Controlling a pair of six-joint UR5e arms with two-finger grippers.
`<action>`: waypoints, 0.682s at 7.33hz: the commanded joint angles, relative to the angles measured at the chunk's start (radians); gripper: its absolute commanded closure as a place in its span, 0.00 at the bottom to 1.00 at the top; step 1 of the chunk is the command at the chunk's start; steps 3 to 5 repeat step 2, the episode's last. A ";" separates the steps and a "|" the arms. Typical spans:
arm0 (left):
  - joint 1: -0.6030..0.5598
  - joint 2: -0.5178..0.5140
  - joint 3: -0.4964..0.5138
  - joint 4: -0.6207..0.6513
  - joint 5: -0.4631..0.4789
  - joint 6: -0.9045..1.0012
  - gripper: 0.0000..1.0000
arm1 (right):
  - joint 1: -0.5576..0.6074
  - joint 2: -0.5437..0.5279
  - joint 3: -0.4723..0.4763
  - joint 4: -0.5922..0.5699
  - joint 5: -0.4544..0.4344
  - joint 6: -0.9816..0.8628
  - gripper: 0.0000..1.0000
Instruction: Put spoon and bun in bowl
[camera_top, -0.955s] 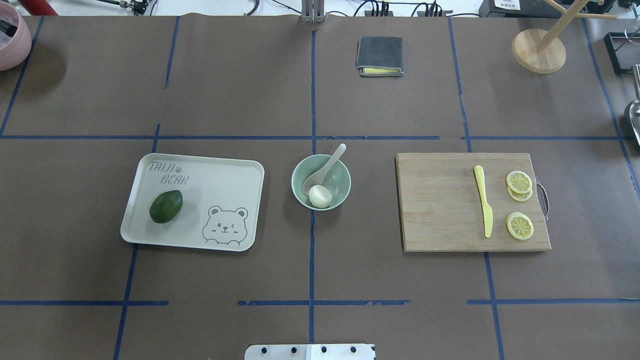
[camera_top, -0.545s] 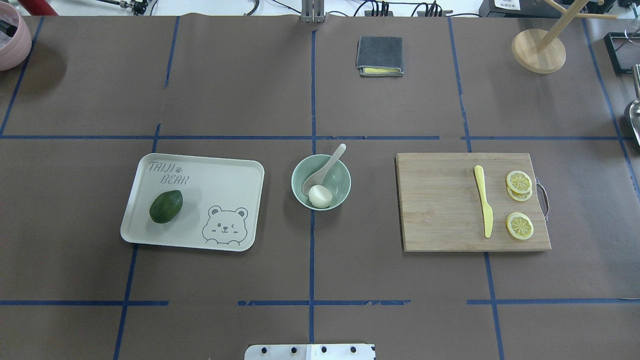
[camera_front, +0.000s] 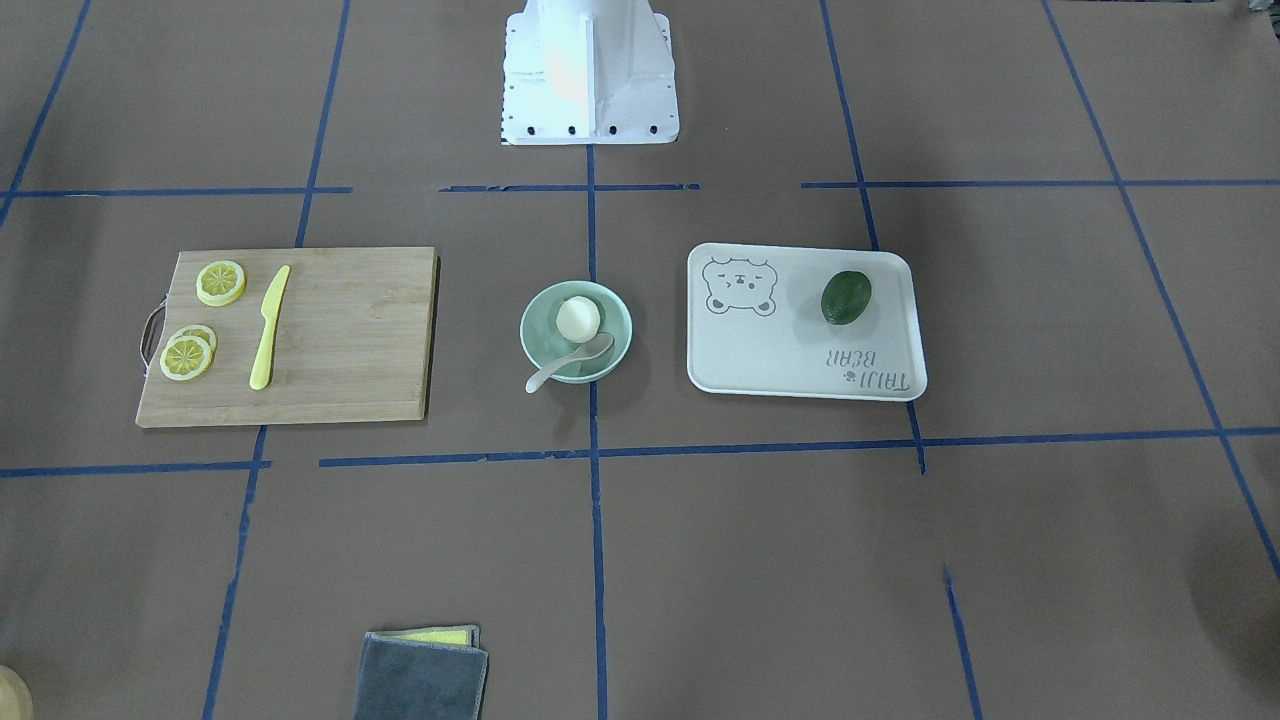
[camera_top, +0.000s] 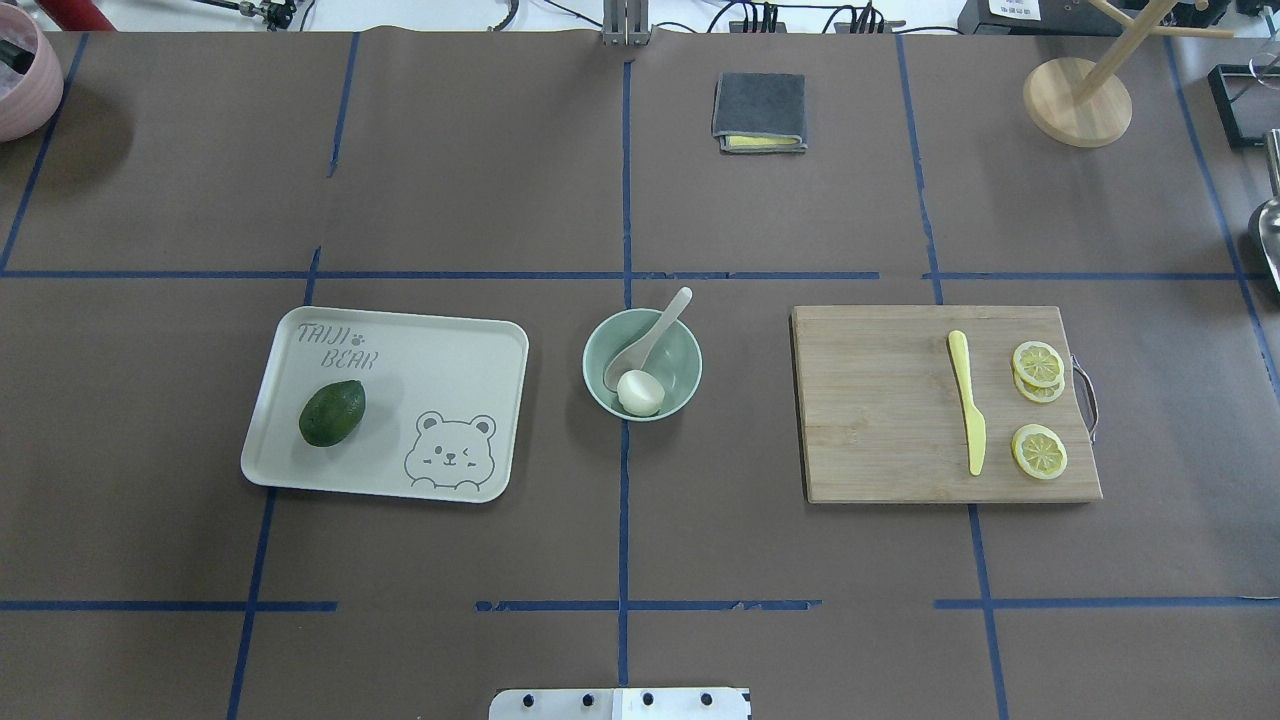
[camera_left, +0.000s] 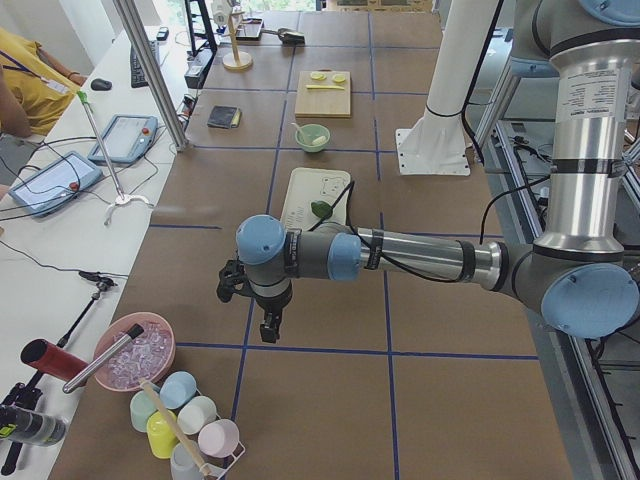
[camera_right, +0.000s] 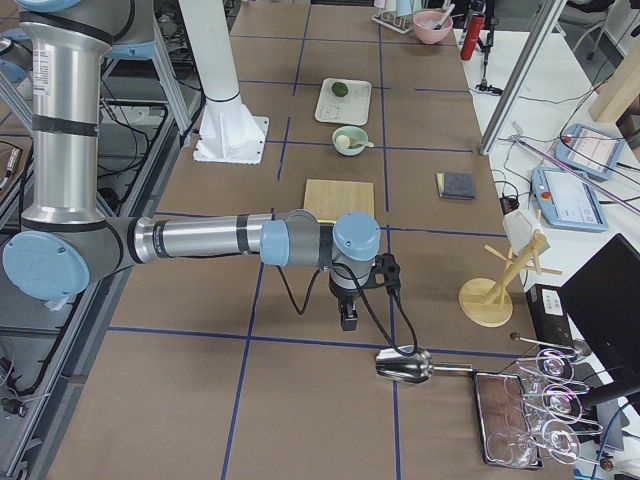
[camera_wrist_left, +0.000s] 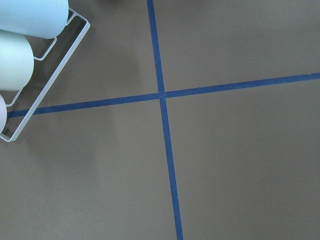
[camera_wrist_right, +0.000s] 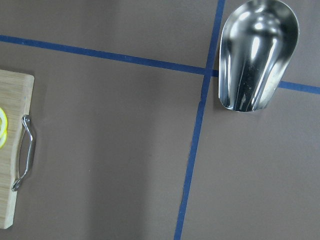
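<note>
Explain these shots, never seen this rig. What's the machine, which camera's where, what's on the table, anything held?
Two robot arms share one table. One camera looks down from behind the robot, one faces it across the table, one stands at each table end, one rides each wrist. Mid-table, a green bowl holds a white bun and a spoon, its handle over the rim. On the robot's left: a tray with an avocado. On its right: a cutting board with a yellow knife and lemon slices. Each arm reaches toward its own table end: the left hand hangs near a rack of cups, the right hand near a metal scoop. Nothing looks held; open or shut, I cannot tell.
</note>
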 joint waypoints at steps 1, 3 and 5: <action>-0.001 -0.001 0.004 0.001 0.004 -0.002 0.00 | 0.000 0.000 0.000 0.002 0.008 0.001 0.00; -0.001 -0.001 0.004 0.001 0.004 -0.002 0.00 | 0.000 0.000 0.002 0.002 0.010 0.002 0.00; -0.001 -0.001 0.004 0.001 0.004 -0.002 0.00 | 0.000 0.000 0.002 0.002 0.010 0.002 0.00</action>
